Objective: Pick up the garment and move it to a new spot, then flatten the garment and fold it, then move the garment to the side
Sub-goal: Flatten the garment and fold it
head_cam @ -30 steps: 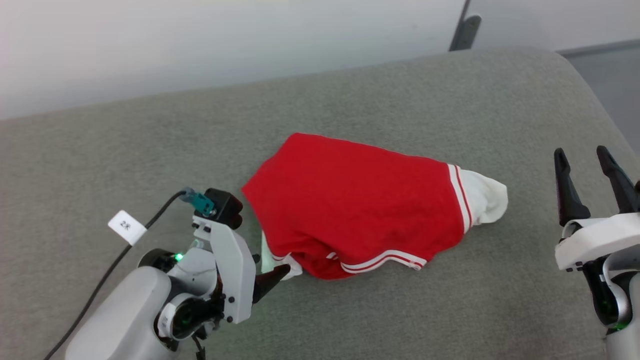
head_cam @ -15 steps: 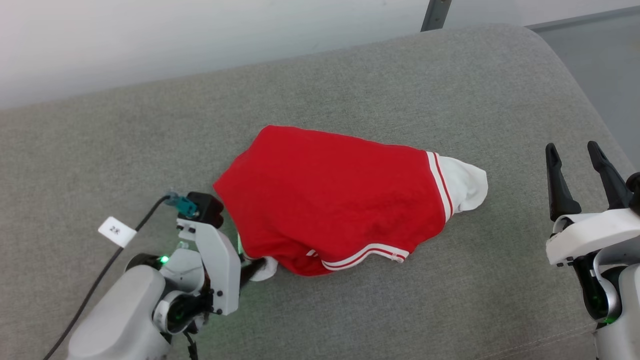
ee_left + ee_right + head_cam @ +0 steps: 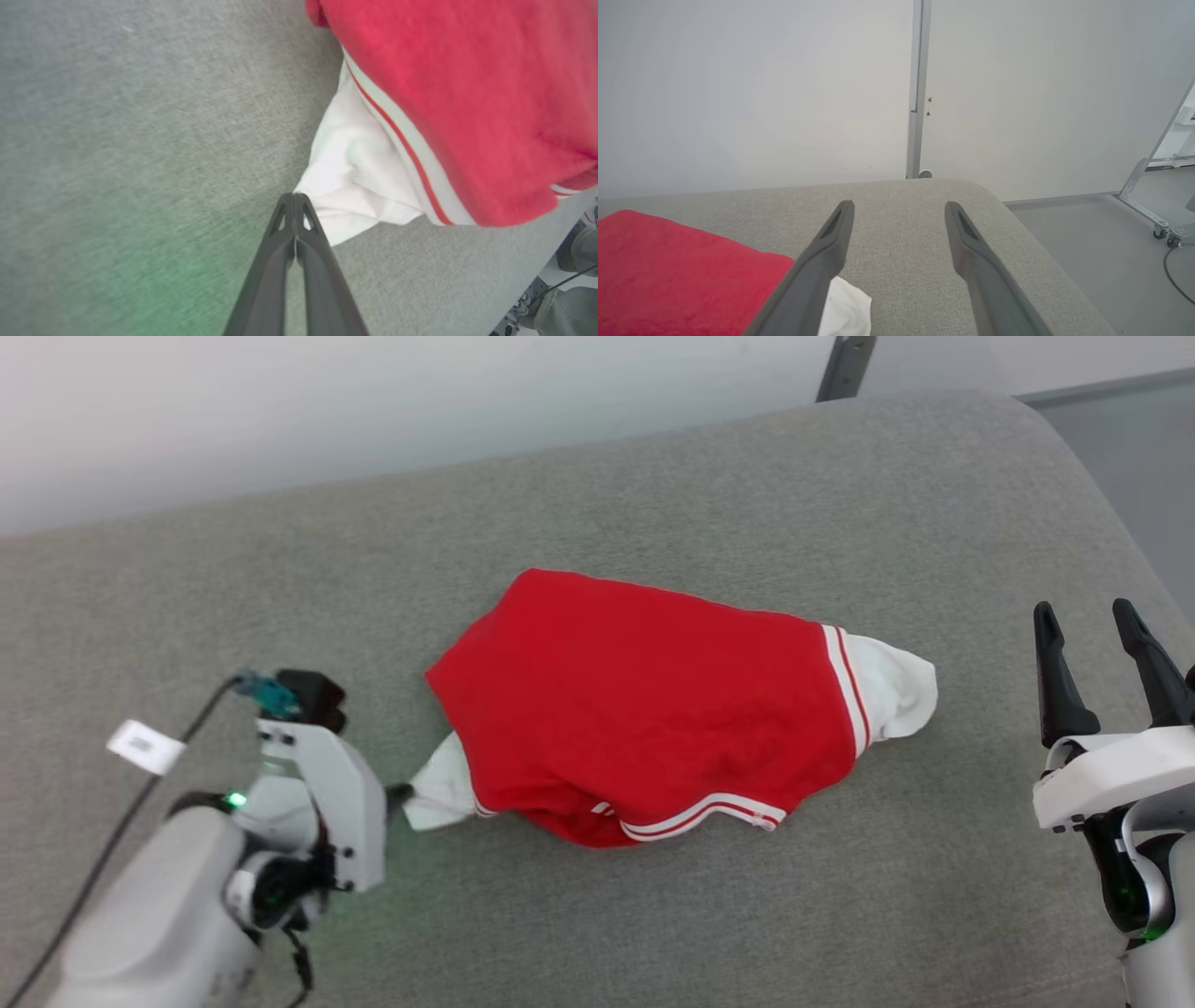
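Observation:
The garment (image 3: 653,709), a bright red top with white sleeves and striped trim, lies crumpled in the middle of the grey cushion (image 3: 653,476). My left gripper (image 3: 400,793) is shut on the tip of its left white sleeve (image 3: 443,789), which is drawn out to the left. In the left wrist view the closed fingertips (image 3: 294,198) pinch the sleeve's white corner (image 3: 355,177) beside the red body (image 3: 467,93). My right gripper (image 3: 1088,616) stands open at the right, apart from the other sleeve (image 3: 896,686). The right wrist view has the open gripper (image 3: 899,207) over bare cushion, with red fabric (image 3: 668,270) at lower left.
The cushion's rounded right edge (image 3: 1111,513) drops to a grey floor (image 3: 1087,233). A white wall (image 3: 373,401) with a metal post (image 3: 845,364) runs behind. A black cable with a white tag (image 3: 140,747) trails from my left wrist. A wheeled stand (image 3: 1157,210) is on the floor.
My left gripper has shut on the white sleeve and drawn back to the left, pulling the sleeve out from under the red body. The head camera has shifted slightly. The right gripper stays open.

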